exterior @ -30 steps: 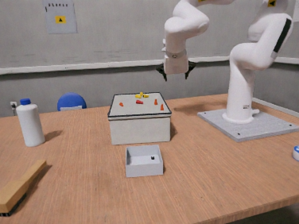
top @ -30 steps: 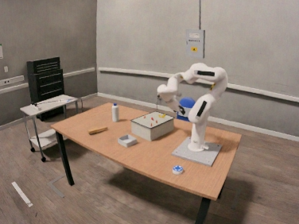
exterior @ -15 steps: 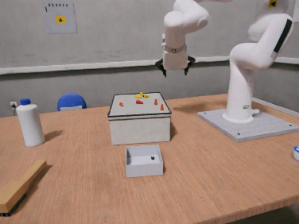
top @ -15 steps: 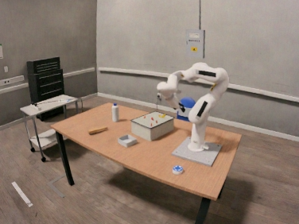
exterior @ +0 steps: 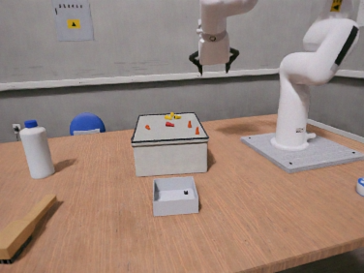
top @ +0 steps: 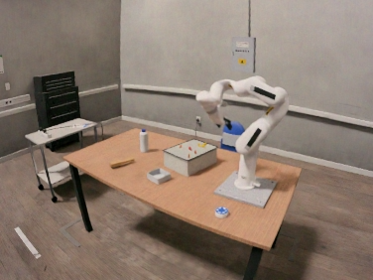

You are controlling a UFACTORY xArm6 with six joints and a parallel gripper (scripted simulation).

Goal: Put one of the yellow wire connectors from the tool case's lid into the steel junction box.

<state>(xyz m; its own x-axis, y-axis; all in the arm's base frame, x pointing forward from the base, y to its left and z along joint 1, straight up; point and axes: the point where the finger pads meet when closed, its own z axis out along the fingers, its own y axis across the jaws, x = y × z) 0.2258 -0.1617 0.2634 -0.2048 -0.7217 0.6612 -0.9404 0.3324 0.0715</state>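
The grey tool case (top: 190, 160) (exterior: 169, 156) stands mid-table. On its white lid lie a few yellow wire connectors (top: 202, 145) (exterior: 171, 116) near the back edge, and orange and red ones (exterior: 190, 124) beside them. The steel junction box (top: 159, 176) (exterior: 160, 200), an open grey tray, sits on the table just in front of the case, with a small dark speck (exterior: 186, 193) inside. My gripper (top: 226, 123) (exterior: 213, 71) is open and empty. It points down, high above and behind the case's right rear corner.
A white bottle (top: 144, 140) (exterior: 36, 150) and a wooden-handled brush (top: 122, 162) (exterior: 21, 227) are on the table's left part. A small blue-white disc (top: 221, 212) (exterior: 360, 186) lies in front of the arm's base plate (top: 258, 196) (exterior: 329, 155). A cart (top: 60, 130) stands off the table.
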